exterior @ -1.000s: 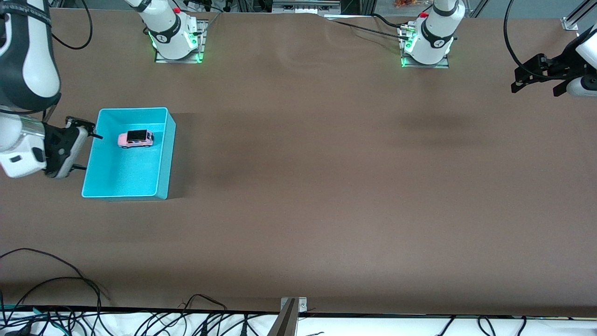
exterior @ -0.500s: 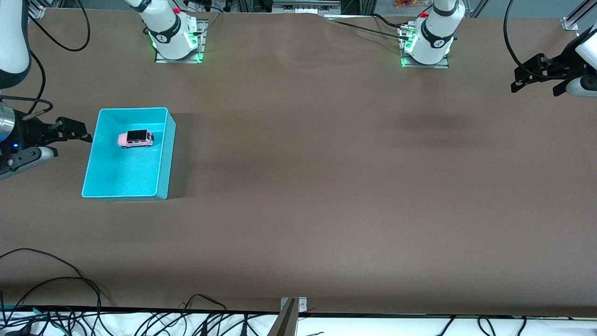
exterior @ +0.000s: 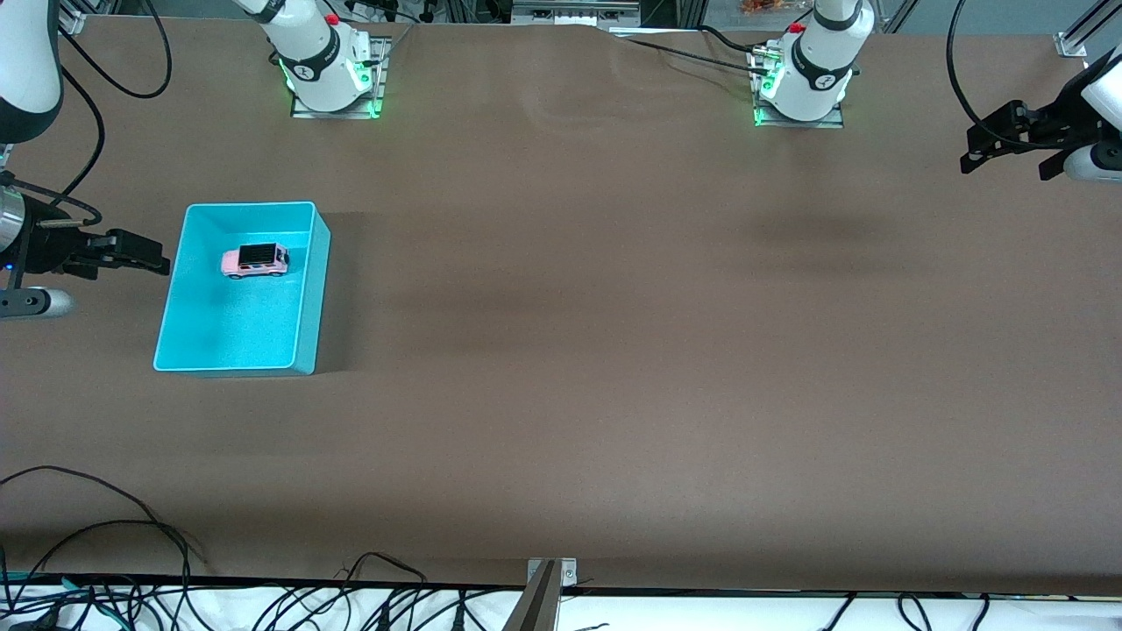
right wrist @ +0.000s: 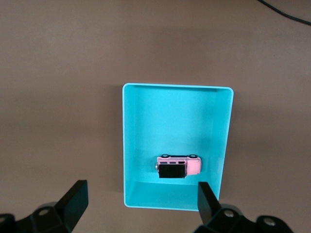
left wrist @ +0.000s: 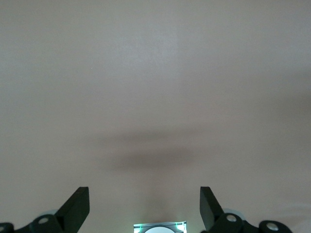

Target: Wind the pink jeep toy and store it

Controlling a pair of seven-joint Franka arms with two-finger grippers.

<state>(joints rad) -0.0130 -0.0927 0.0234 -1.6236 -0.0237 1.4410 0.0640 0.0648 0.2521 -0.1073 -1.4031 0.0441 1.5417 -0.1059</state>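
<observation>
Black jaws, right gripper (exterior: 145, 254): spread wide, holding nothing, touching nothing, just beside the turquoise bin (exterior: 308, 289).
Left gripper (exterior: 986, 145): jaws wide apart, empty, over bare brown table (exterior: 614, 350); arm waits.
Pink jeep toy (exterior: 255, 260): upright in the bin, black roof, dark wheels, apart from both jaws.

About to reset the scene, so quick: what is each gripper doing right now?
Left gripper: open, empty, over bare table.
Right gripper: open, empty, beside the turquoise bin with the pink jeep toy inside.
</observation>
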